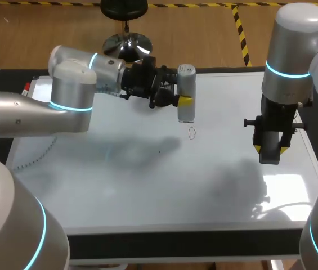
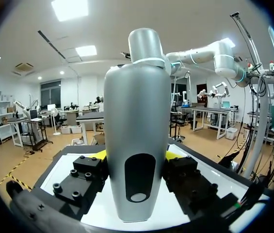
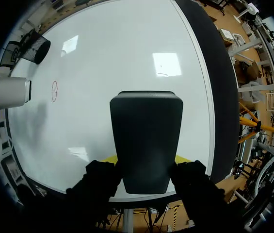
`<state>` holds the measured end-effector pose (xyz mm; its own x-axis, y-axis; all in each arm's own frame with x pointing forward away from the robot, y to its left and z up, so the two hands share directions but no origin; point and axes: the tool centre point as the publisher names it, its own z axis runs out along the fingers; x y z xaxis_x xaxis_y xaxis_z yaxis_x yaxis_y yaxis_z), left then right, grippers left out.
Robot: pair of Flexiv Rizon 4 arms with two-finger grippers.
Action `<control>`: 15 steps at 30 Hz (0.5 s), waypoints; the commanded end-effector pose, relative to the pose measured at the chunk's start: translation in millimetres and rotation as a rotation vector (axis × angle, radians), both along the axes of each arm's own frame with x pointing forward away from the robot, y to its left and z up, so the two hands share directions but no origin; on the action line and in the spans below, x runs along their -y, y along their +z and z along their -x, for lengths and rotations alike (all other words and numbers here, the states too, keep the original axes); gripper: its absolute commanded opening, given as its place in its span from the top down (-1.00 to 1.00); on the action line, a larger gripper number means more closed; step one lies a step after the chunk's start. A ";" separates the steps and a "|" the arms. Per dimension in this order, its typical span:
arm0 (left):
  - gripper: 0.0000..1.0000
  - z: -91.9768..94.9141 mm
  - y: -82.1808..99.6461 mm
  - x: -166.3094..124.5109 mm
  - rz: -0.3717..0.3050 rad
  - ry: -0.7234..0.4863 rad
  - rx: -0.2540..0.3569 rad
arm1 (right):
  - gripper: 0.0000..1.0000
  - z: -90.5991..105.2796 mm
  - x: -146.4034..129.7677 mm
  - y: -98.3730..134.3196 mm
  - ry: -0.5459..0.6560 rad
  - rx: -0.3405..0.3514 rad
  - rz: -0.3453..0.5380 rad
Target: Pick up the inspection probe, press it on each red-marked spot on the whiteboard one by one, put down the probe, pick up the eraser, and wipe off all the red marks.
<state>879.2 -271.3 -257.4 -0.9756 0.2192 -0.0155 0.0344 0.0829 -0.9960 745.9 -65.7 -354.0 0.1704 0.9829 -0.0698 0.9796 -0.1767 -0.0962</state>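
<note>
Eraser and probe both clamped

Right gripper: fingers closed on the dark eraser from two sides, over the whiteboard. Ahead of these fingers, one red ring mark sits on the board. Farther on, the left gripper clamps the grey probe between its fingers, with the probe's end near the ring, not on it.

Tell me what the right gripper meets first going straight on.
Probably bare whiteboard: the right gripper, shut on the eraser, points down at it, and the eraser would land well aside from the red circle.
</note>
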 end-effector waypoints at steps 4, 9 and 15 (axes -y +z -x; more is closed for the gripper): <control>1.00 3.1 6.5 -13.7 -0.001 0.032 -0.006 | 1.00 0.5 1.1 0.7 0.001 0.001 -0.002; 1.00 -6.0 4.3 -22.6 -0.015 0.054 -0.020 | 1.00 0.5 1.1 0.7 0.001 0.001 -0.002; 1.00 -22.1 2.9 -36.5 -0.022 0.074 -0.021 | 1.00 0.5 1.1 0.7 0.001 0.001 -0.002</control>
<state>896.2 -240.7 -257.1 -0.9901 0.1398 0.0094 0.0057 0.1075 -0.9942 745.9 -65.7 -354.0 0.1704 0.9829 -0.0699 0.9796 -0.1767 -0.0962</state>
